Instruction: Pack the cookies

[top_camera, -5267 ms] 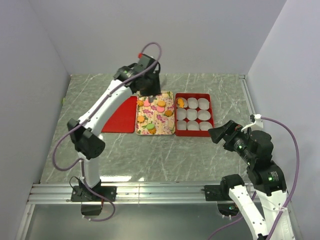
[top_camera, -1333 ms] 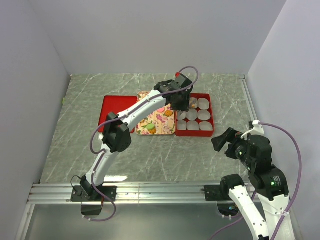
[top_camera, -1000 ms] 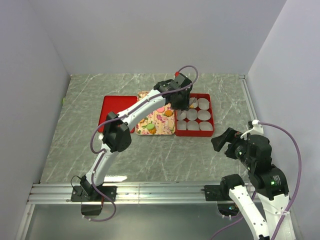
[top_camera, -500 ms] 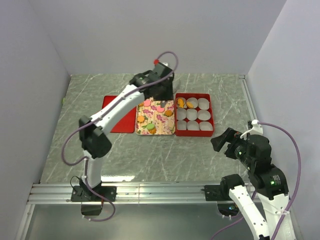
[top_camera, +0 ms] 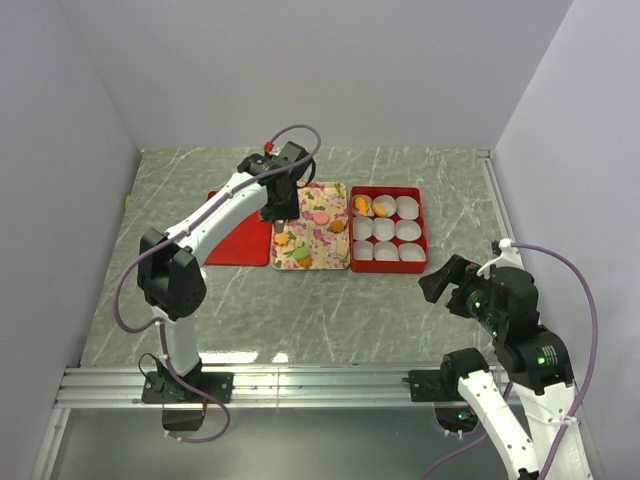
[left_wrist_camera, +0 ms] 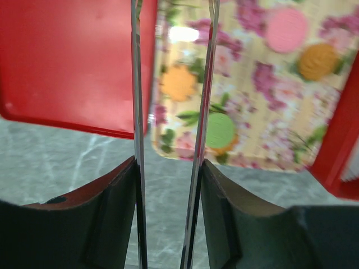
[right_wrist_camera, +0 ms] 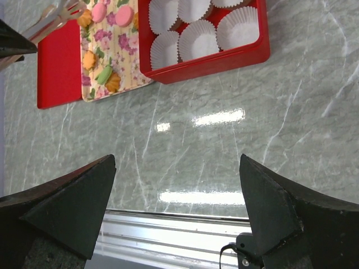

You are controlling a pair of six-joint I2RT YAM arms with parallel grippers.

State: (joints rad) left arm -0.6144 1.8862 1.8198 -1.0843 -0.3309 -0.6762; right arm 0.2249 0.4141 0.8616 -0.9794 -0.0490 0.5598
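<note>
Several cookies lie on the floral tray [top_camera: 322,240]: an orange cookie [left_wrist_camera: 178,83], a green one [left_wrist_camera: 220,130], a pink one [left_wrist_camera: 286,29] and another orange one [left_wrist_camera: 317,60]. Two orange cookies [top_camera: 360,205] [top_camera: 380,209] sit in the back cups of the red box [top_camera: 426,232]. My left gripper [top_camera: 278,203] [left_wrist_camera: 168,162] holds thin tongs [left_wrist_camera: 199,112]. The tong arms stand apart with nothing between them, above the tray's left edge. My right gripper [top_camera: 441,281] [right_wrist_camera: 176,159] hangs open and empty over bare table, near the box's front right.
A flat red lid [top_camera: 240,244] lies left of the tray and touches it. The remaining white paper cups [right_wrist_camera: 196,40] in the box hold nothing. A metal rail [top_camera: 300,380] runs along the near table edge. Grey walls close in the left, back and right.
My left arm has swung left from over the box's back row to the tray's left edge. A second orange cookie now lies in the box. The right arm has barely moved.
</note>
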